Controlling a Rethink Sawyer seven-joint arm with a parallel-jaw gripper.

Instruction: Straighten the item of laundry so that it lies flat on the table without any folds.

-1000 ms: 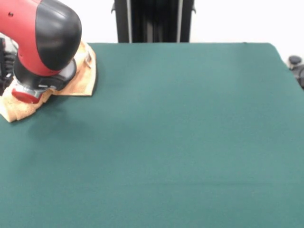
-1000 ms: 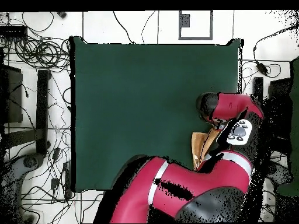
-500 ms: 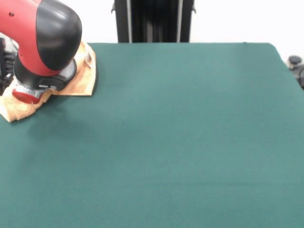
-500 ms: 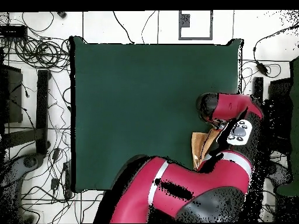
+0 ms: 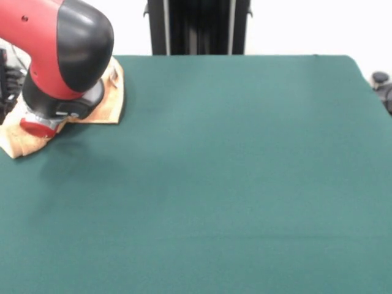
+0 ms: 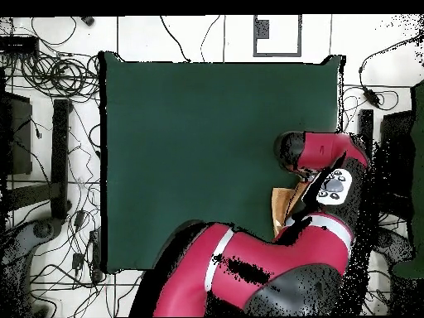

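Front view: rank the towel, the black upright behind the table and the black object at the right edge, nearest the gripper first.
1. the towel: under the gripper, at the left.
2. the black upright: top middle.
3. the black object: off the table, at its right edge.

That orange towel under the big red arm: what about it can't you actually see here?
- Front view: the arm covers the middle of the towel; its folds are hidden.
- Front view: the picture's left edge cuts off the towel.
- Overhead view: only a sliver of towel shows beside the arm.
- Gripper: hidden in both views.
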